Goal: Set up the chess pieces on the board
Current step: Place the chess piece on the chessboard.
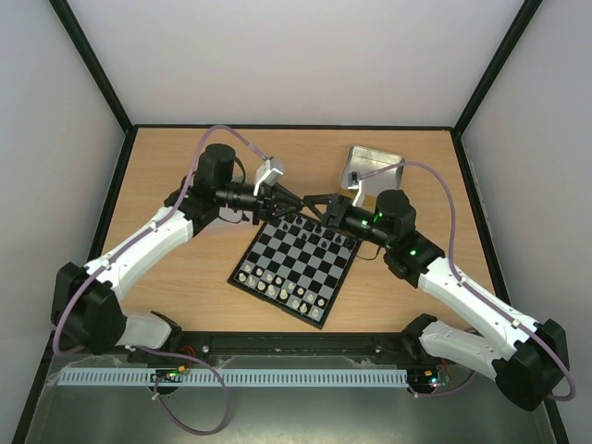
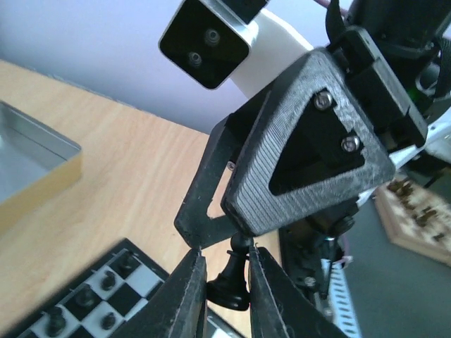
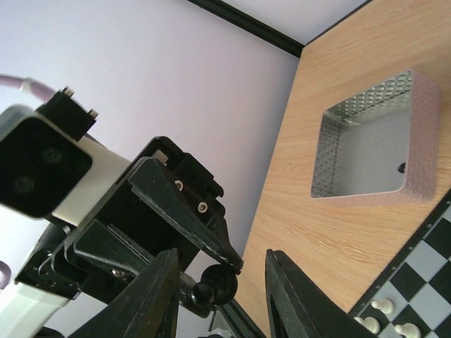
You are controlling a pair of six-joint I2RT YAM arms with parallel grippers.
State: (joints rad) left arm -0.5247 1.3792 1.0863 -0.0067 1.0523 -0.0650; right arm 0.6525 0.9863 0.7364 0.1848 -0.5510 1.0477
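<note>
My left gripper (image 2: 224, 259) pinches a black chess piece (image 2: 229, 283) at the bottom centre of the left wrist view, its small knob pointing up. My right gripper (image 3: 220, 260) brackets the same piece, fingers (image 3: 158, 299) spread with a gap on either side. Seen from above, we meet mid-frame over the upper corner of the board (image 1: 298, 259). Other black pieces (image 2: 106, 282) stand on its squares, pale pieces (image 1: 277, 282) line its lower edge, and a metal tray (image 1: 375, 166) sits above and to the right.
</note>
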